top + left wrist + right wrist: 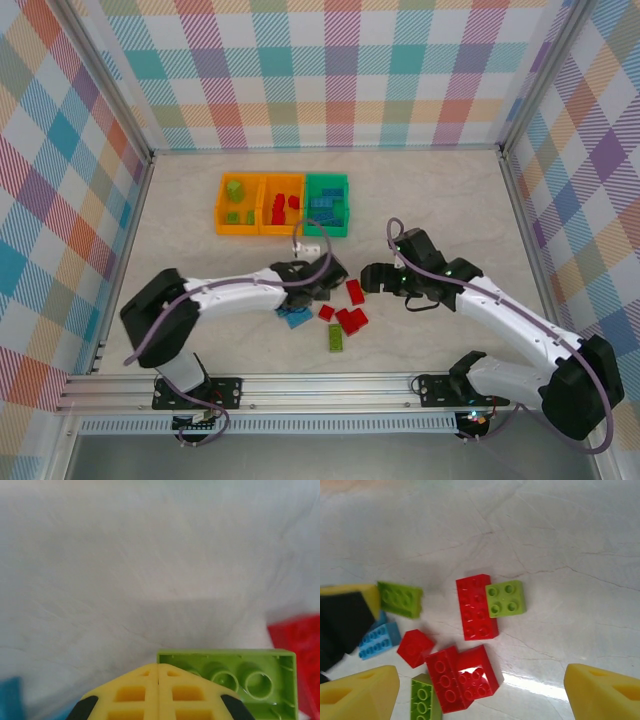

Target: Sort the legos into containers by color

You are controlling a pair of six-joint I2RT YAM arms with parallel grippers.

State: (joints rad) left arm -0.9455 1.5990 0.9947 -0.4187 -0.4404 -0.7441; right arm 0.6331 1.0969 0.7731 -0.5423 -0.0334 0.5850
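Observation:
The three joined containers stand at the back: an orange bin [222,206] holding lime green legos, an orange bin [266,206] holding red ones, and a green bin [345,190] holding blue ones. Loose legos lie mid-table: a long red brick [476,607] with a lime square [506,598] against it, joined red bricks [462,677], a small red piece [415,647], a blue brick [379,640] and a lime brick [422,700]. My left gripper [158,666] is shut on the thin wall of an upturned lime brick [240,685], holding it off the table. My right gripper [480,700] hangs open above the red bricks.
Checked walls and metal rails enclose the table on three sides. The two grippers [330,274] [377,278] sit close together over the brick pile. Bare tabletop [180,240] stretches left and right of the pile and in front of the bins.

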